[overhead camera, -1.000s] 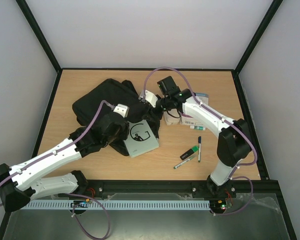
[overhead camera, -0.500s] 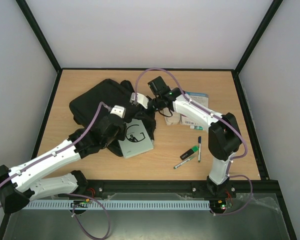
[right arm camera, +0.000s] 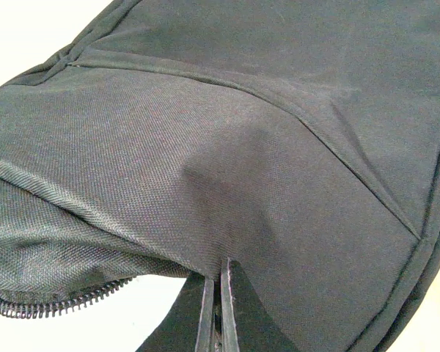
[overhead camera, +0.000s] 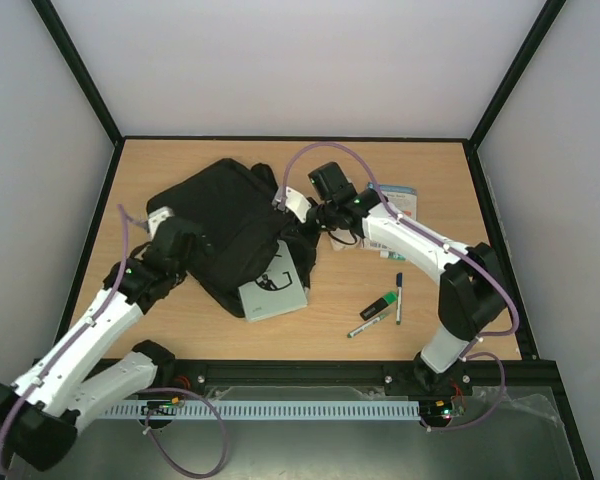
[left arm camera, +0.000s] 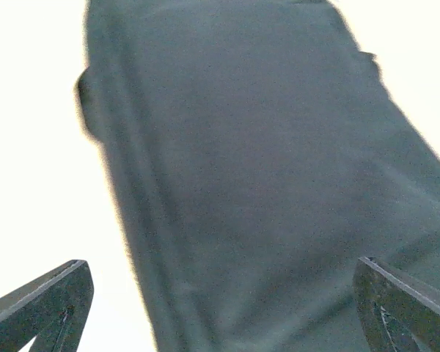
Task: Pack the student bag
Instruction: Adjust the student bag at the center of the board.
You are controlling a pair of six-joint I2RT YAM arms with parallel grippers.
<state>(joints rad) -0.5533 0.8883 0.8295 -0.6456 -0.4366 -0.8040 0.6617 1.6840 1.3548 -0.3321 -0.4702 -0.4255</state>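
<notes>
1 student bag [overhead camera: 215, 215], with 1 notebook [overhead camera: 277, 297] beneath, is pinched by the closed right gripper [right arm camera: 220, 273]. The left gripper [left arm camera: 220, 265] is spread wide beside it.

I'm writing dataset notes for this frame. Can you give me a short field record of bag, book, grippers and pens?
bag: student bag, on table, one edge held up by the right gripper
book: grey notebook, top edge hidden by the bag; inside or under, cannot tell
left gripper: open, over bag fabric
right gripper: shut on bag fabric near the zip
loose: green highlighter, dark pen, thin pen, right of notebook
</notes>
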